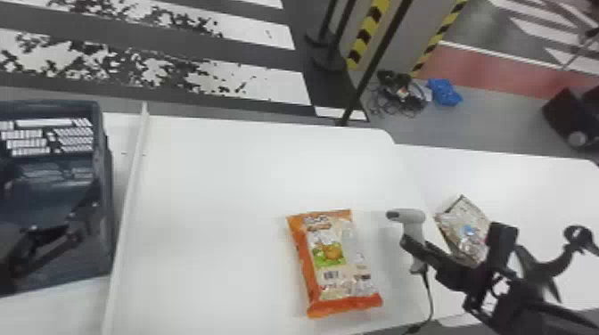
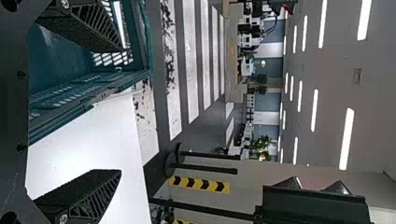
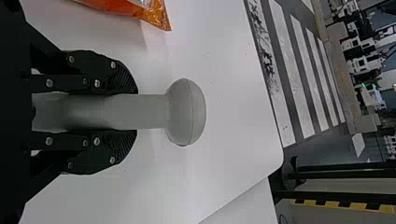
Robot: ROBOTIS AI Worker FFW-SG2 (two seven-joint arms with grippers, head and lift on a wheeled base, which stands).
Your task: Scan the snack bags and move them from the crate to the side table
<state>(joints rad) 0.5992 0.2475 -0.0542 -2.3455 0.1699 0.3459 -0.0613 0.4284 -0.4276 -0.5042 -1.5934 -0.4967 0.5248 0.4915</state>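
With my right pincer [image 3: 135,112] closed on the scanner [image 3: 186,112], I should set it down on the table beside the orange bag [image 1: 330,251] and let go

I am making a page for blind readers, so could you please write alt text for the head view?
The robot's right tool grips a grey scanner, beside an orange snack bag lying on a white table. Another snack bag lies farther right, partly hidden by the arm, and a dark crate stands at the left edge.
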